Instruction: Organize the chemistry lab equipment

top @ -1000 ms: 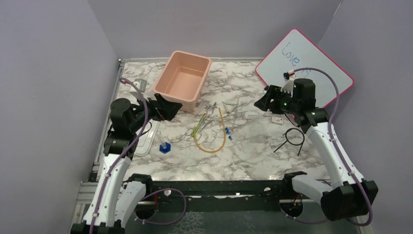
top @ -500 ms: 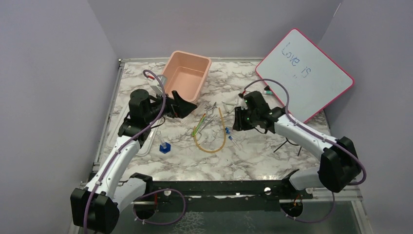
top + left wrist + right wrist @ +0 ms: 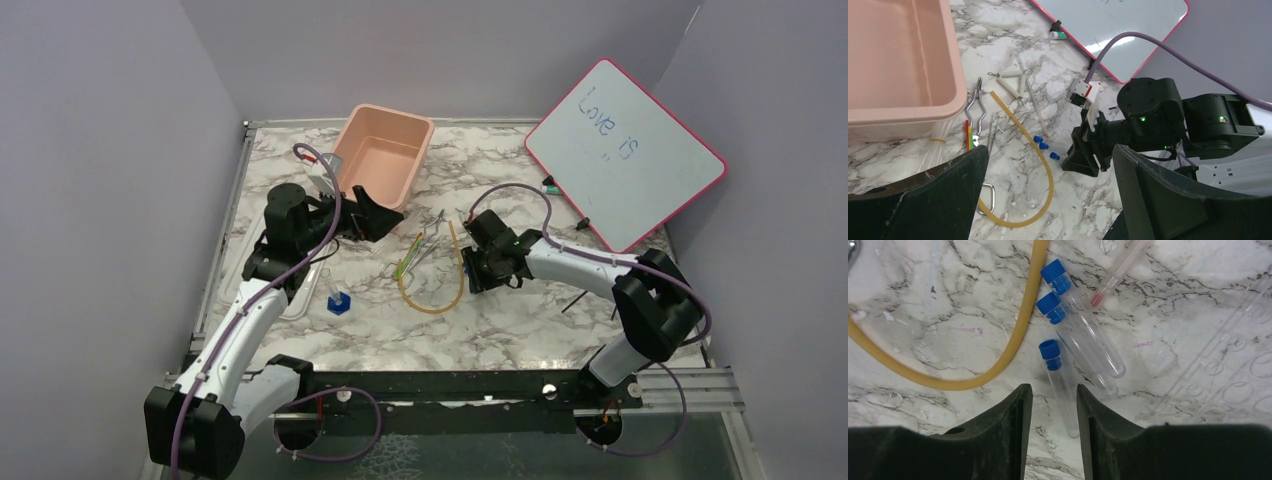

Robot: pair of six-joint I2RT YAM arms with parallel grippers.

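Three blue-capped clear test tubes [image 3: 1080, 330] lie side by side on the marble, beside the amber rubber tube [image 3: 1013, 340] bent in a U [image 3: 440, 300]. My right gripper [image 3: 1053, 390] is low over them, open, its jaws narrowed round the closed end of the nearest test tube [image 3: 1062, 390] with a gap on each side. Metal tongs [image 3: 975, 107] and a green-handled tool [image 3: 968, 135] lie left of the amber tube. My left gripper [image 3: 375, 216] hovers wide open by the tub's near corner, holding nothing. Only two legs of the black wire ring [image 3: 572, 302] show behind the right arm.
The pink tub [image 3: 380, 160] stands at the back. The red-framed whiteboard [image 3: 625, 150] leans at the back right, a marker [image 3: 1058, 35] at its foot. White rods [image 3: 1010, 82] and a thin glass rod [image 3: 1120, 272] lie near the tubes. A blue block [image 3: 338, 303] sits front left.
My right arm swung left from beside the whiteboard and came down over the test tubes, jaws narrowing. The left arm reached right toward the tub, then held still.
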